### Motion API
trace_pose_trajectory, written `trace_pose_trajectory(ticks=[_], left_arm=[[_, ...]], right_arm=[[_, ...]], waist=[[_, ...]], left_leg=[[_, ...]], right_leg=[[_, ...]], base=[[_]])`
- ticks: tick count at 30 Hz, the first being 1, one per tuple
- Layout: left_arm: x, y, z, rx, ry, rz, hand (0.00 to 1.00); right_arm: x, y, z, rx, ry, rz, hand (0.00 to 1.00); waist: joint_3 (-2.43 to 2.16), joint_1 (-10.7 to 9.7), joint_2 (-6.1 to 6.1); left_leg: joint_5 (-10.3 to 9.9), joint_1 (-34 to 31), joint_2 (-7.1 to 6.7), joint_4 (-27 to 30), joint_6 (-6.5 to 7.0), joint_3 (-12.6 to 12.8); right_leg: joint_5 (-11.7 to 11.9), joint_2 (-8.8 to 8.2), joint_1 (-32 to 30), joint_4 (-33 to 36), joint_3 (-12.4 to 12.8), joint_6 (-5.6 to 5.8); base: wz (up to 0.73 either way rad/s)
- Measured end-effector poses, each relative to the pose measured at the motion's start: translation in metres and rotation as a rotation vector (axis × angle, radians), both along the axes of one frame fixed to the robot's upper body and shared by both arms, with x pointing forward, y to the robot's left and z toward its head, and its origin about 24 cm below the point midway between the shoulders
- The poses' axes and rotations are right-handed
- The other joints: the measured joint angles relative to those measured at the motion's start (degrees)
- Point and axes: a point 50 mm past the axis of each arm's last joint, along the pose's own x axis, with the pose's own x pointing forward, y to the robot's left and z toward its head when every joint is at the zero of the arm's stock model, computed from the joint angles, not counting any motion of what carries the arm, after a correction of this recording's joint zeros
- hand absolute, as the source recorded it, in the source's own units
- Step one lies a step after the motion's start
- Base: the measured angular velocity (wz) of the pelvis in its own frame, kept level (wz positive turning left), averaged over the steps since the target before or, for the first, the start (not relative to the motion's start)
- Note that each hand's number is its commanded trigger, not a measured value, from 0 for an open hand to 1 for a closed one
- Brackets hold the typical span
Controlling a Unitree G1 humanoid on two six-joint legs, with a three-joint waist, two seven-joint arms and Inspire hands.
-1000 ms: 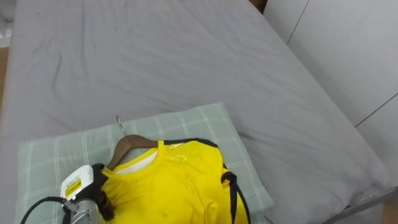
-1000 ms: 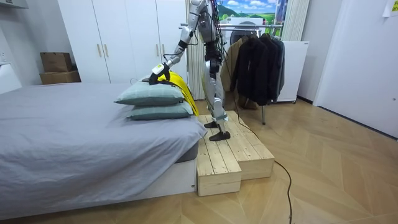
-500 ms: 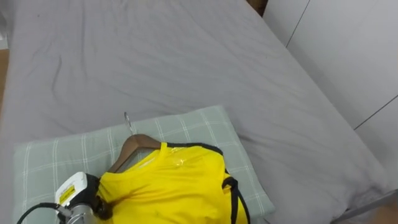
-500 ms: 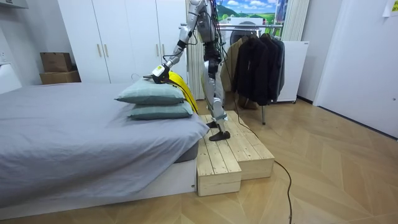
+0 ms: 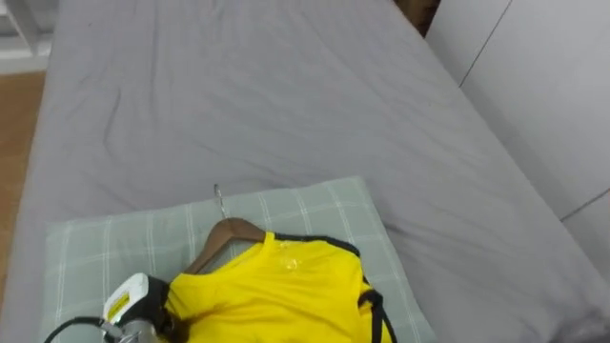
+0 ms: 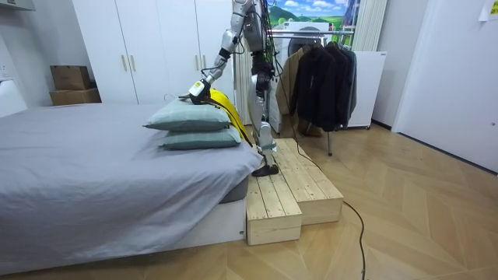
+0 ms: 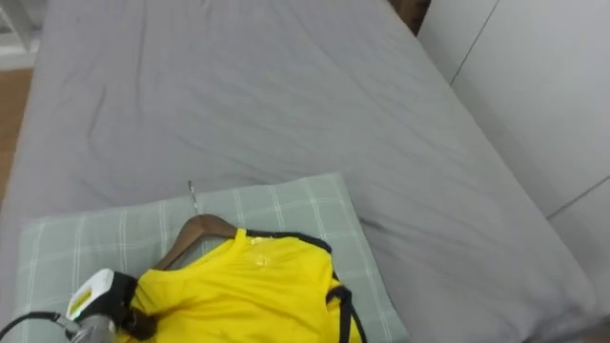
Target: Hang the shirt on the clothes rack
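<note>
A yellow shirt (image 5: 276, 291) with black trim lies on a brown wooden hanger (image 5: 226, 236), whose metal hook (image 5: 218, 197) points up the bed. Both rest on a pale green checked pillow (image 5: 114, 243). My left hand (image 5: 133, 303) sits at the shirt's left shoulder edge, its fingers hidden against the cloth. In the room view I stand on a wooden platform (image 6: 292, 187) beside the bed, with my left arm stretched out and the left hand (image 6: 198, 87) over the stacked pillows, where the shirt (image 6: 222, 106) drapes down their side.
The grey bed (image 5: 286, 105) spreads out beyond the pillow, with white wardrobe doors (image 6: 148, 47) past its far side. Behind me stands a clothes rack of dark garments (image 6: 319, 74). Wooden floor lies to the room view's right.
The eye view has shifted, so the pillow and shirt sit further right and lower. In the room view I have drawn my legs together and stand straighter. The left hand stays at the shirt.
</note>
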Motion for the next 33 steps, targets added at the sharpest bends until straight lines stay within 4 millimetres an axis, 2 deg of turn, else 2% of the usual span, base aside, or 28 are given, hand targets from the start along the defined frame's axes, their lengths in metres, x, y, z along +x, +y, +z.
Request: trace_pose_trajectory(ticks=[3,11,15,17,24,27,33], left_arm=[[-0.001,0.002,0.001,0.013,-0.014,0.008,1.0],[0.002,0.001,0.003,0.027,-0.045,0.016,1.0],[0.004,0.0,0.005,0.031,-0.058,0.009,1.0],[0.005,0.0,0.006,0.037,-0.069,0.008,1.0],[0.006,-0.002,0.009,0.058,-0.14,0.009,1.0],[0.006,-0.003,0.011,0.054,-0.176,-0.001,1.0],[0.016,-0.009,0.029,0.125,-0.346,-0.032,1.0]], right_arm=[[0.001,0.001,0.0,0.014,-0.006,0.004,0.0],[-0.001,0.001,0.0,0.012,-0.003,-0.004,0.0],[-0.008,-0.001,-0.001,0.007,-0.006,-0.031,0.0],[-0.01,-0.002,-0.001,0.003,-0.01,-0.039,0.0],[-0.016,-0.006,0.0,-0.014,-0.024,-0.077,0.0],[-0.019,-0.007,0.0,-0.013,-0.019,-0.092,0.0],[-0.022,-0.008,-0.001,-0.02,-0.011,-0.101,0.0]], waist=[[0.03,-0.38,-0.46],[-0.11,-0.71,-0.33],[-0.88,-0.55,0.55],[-1.04,-0.56,1.07],[-1.01,-0.48,2.7],[-0.95,-0.62,2.97],[-0.93,-0.38,3.15]], left_leg=[[-0.23,-0.02,0.06,-0.29,-0.26,0.63],[-0.58,0.11,-0.07,-0.14,-0.12,0.38],[-0.58,0.02,-0.12,0.17,-0.11,0.12],[-0.58,0.15,-0.11,0.3,-0.11,0.01],[-0.58,1.33,-0.01,0.45,-0.11,-0.01],[-0.58,1.74,-0.08,0.69,-0.11,-1.01],[-0.61,1.75,-0.15,1.49,-0.12,-2.4]], right_leg=[[-1.05,0.22,-0.52,0.84,-0.14,-0.25],[-1.51,0.36,-0.93,2.55,-0.83,-0.09],[-1.52,0.35,-0.85,2.6,-0.78,-0.08],[-1.51,0.37,-0.62,2.59,-0.8,-0.08],[-1.5,0.37,0.54,2.71,-0.99,-0.1],[-1.54,0.25,1.28,2.67,-1.6,-0.15],[-1.59,0.2,2.17,2.65,-2.24,-0.15]], base=[[0.04],[0.05],[0.02],[0.0],[0.0],[0.11],[0.1]])
